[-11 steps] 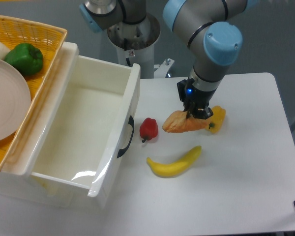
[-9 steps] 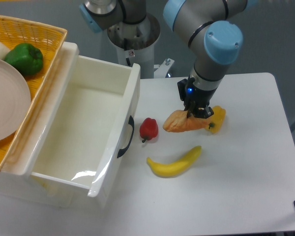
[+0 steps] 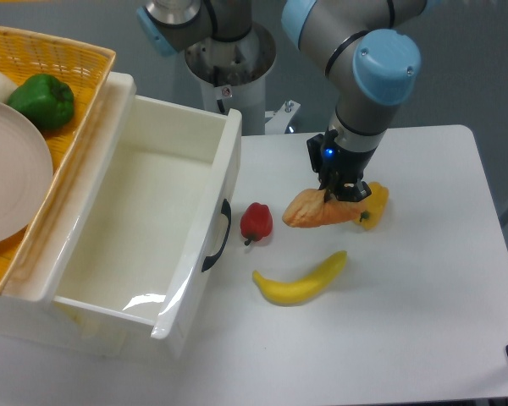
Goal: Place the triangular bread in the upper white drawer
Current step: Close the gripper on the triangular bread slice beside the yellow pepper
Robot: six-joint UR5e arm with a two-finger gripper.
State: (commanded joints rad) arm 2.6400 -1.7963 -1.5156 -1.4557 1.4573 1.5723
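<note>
**benchbot:** So which step is this? The gripper (image 3: 342, 191) is right down on the triangular bread (image 3: 318, 211), fingers pinched on its upper edge near the middle as far as I can tell. The bread looks well off the table (image 3: 423, 296), so I'd call it grasp made, already lifted.

**ur5_fan:** Agreed. The bread is hanging right of the red pepper (image 3: 256, 222), just in front of the yellow bell pepper (image 3: 375, 203), with the banana (image 3: 300, 282) below it. The upper white drawer (image 3: 110, 279) is pulled open well off to the left, nothing in it that I can see.

**benchbot:** Next move needs enough height to clear the drawer's front wall and black handle (image 3: 213, 239), then a carry left over the red pepper.

**ur5_fan:** And release over the open middle, not over the rim.
</note>
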